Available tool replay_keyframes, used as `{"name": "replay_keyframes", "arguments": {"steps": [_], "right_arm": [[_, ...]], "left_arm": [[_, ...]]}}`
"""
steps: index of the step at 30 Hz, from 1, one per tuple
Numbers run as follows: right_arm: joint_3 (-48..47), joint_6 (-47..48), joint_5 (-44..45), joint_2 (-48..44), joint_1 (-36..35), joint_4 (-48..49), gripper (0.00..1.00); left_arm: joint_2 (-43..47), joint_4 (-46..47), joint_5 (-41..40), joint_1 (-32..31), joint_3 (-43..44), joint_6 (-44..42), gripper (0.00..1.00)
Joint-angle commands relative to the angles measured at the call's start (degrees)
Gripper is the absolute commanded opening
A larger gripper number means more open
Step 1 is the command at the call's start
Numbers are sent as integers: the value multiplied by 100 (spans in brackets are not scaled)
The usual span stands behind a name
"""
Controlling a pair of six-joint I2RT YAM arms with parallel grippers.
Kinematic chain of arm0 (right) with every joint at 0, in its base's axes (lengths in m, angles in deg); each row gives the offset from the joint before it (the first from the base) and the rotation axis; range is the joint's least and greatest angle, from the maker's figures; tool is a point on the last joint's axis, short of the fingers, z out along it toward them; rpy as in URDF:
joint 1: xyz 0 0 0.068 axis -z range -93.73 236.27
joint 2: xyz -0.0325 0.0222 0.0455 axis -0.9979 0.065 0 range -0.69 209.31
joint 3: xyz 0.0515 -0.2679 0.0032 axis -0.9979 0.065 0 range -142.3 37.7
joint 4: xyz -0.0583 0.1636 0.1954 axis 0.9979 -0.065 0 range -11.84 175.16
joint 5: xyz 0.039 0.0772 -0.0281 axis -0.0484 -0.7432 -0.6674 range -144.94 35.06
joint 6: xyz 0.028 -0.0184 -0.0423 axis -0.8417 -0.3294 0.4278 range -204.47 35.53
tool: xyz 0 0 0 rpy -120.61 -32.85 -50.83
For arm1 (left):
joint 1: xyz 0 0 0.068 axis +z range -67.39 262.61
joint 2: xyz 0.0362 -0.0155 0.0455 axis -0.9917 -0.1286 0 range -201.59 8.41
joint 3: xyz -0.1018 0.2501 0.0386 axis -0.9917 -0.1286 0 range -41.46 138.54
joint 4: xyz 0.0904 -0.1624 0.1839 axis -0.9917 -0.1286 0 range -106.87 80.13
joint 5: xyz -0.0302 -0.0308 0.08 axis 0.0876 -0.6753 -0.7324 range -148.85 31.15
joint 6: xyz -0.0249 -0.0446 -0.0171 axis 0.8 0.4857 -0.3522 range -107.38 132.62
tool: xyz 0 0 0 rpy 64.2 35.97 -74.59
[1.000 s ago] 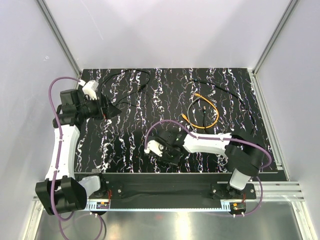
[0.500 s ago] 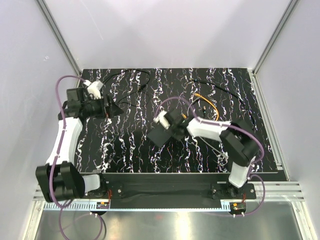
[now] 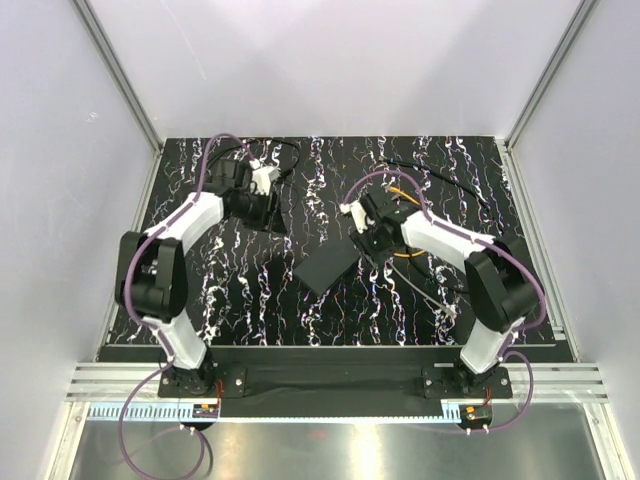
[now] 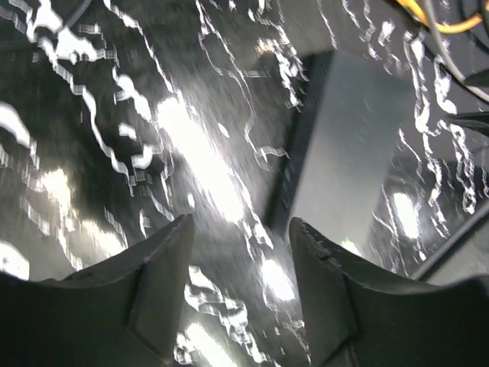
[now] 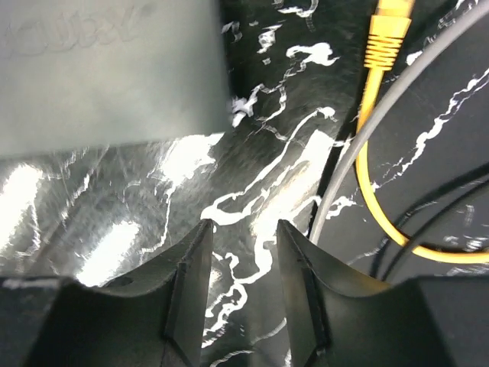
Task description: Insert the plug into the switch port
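Hovering parted and empty, the left tool [image 4: 241,229] and right tool [image 5: 244,229] flank the flat black box [image 3: 328,265]

This looks like a robot lab, not a home. Plain white walls [image 3: 330,60] stand on three sides, held by shiny metal posts [image 3: 118,75], so the place is like a box made for tests. Two robot arms, the left arm [image 3: 195,215] and the right arm [image 3: 440,235], are bolted to a black bar [image 3: 330,378] at the near edge. Purple wires [image 3: 205,170] run along them. The table [image 3: 250,300] has a black top with white streaks. A yellow cord [image 5: 386,46] lies loose on it. A strip with little marks [image 3: 330,411], like a ruler, runs along the front.
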Motion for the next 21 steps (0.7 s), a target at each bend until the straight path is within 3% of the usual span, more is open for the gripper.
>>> {"name": "replay_keyframes", "arguments": {"steps": [1,7,15,21], "right_arm": [[-416,-677,-981,319,235,-395,45],[-768,-986,-1509,943,350,-605,43],[-1032,-933,-1176,1479,403,-386,42],[-1436,-802,-912,1717,429,-333,42]], "left_arm": [[-211,-6,232,-79,47,-113,56],[-510,381,593,-501,-436,-8,51],[-958,900,1129,-1300,-789,563,44],[-521,1489,1534,-1644,-1122,862,44]]}}
